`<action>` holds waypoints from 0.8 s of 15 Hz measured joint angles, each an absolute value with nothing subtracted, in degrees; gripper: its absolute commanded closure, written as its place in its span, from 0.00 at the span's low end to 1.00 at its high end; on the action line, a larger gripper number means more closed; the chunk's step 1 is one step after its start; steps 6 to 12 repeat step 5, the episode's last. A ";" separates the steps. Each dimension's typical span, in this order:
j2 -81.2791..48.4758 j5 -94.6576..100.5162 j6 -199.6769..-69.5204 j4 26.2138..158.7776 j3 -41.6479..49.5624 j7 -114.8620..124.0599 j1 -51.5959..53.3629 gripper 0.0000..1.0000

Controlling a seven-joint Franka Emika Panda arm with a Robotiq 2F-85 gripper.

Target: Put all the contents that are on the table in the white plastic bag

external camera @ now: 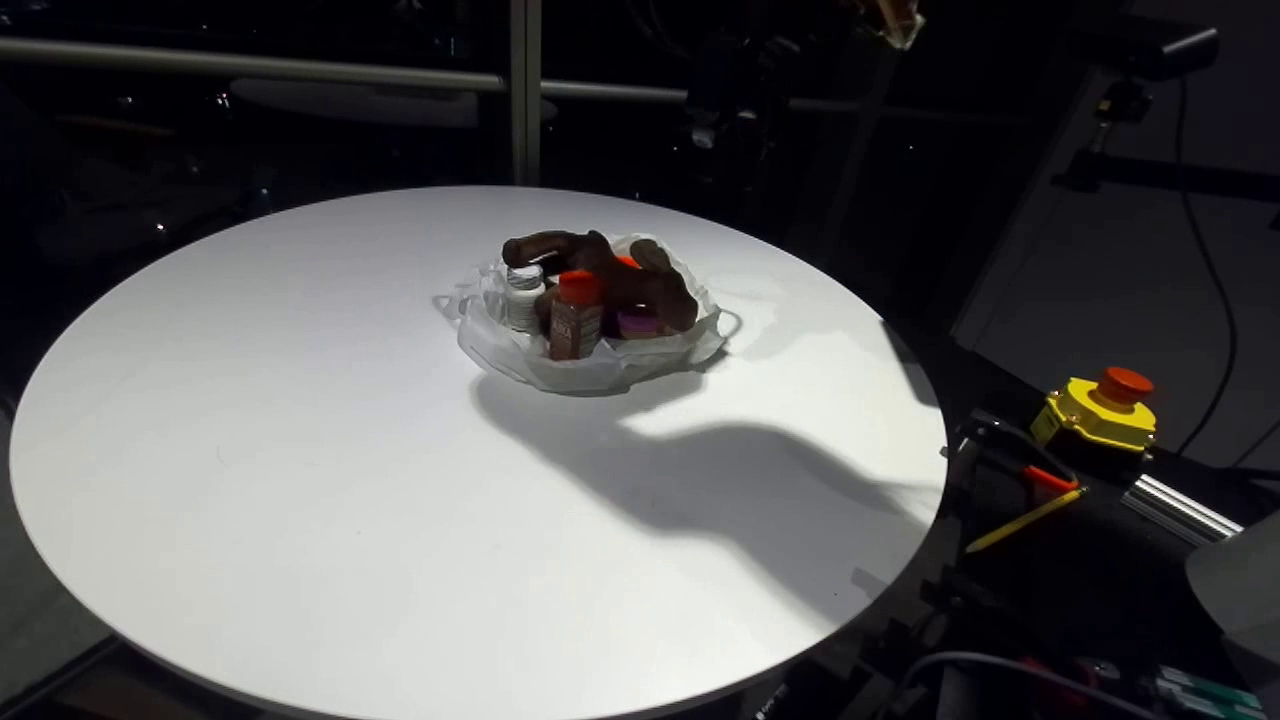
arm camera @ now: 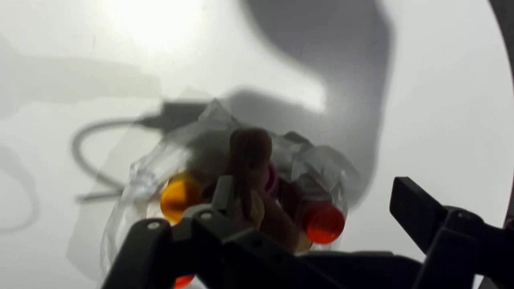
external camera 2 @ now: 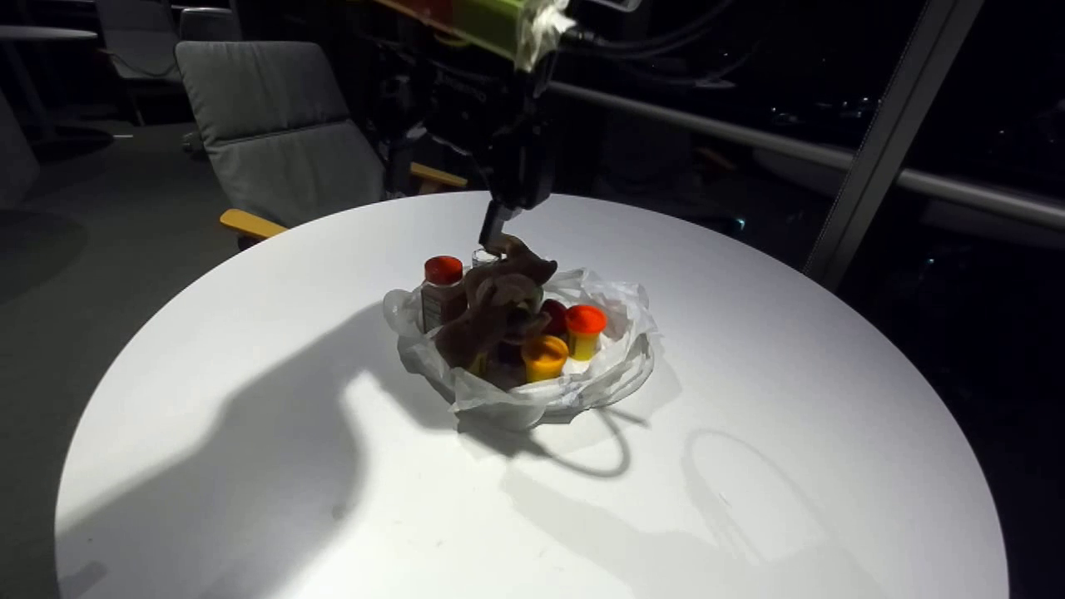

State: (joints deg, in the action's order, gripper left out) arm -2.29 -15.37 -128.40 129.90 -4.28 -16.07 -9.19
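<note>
White plastic, thin and crumpled, forms the open bag (external camera: pixel 572 377) that we see resting on the round table (external camera: pixel 300 500). Within its rim we find an orange-lidded jar (external camera: pixel 575 335), a white bottle (external camera: pixel 523 305) just beside it and a purple cup (external camera: pixel 640 322); in an exterior view we also make out an orange-topped yellow tub (external camera 2: pixel 545 366) and, near it, a red-topped tub (external camera 2: pixel 585 333). Across some of these lies a brown lumpy piece (external camera: pixel 645 290). Over the bag hangs the gripper (arm camera: pixel 314 193), its two fingers (arm camera: pixel 415 212) spread wide; in the wrist view one shows in front of the things in the bag and the other against bare table. The former does not touch the brown lumpy piece. Past the table's edge we notice a yellow box (external camera: pixel 1095 418) with a red button (external camera: pixel 1125 387) and, near it, a thin yellow stick (external camera: pixel 1025 520). Beyond the table, in an exterior view, stands a grey chair (external camera 2: pixel 274 133).
</note>
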 measured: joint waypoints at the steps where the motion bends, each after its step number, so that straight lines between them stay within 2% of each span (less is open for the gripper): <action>1: -0.46 -15.21 -123.82 130.46 -3.32 -16.06 -9.07 0.00; 5: 4.67 -14.88 -109.91 132.32 1.19 -17.32 -8.95 0.00; 12: 4.67 -14.88 -109.91 132.32 1.19 -17.32 -8.95 0.00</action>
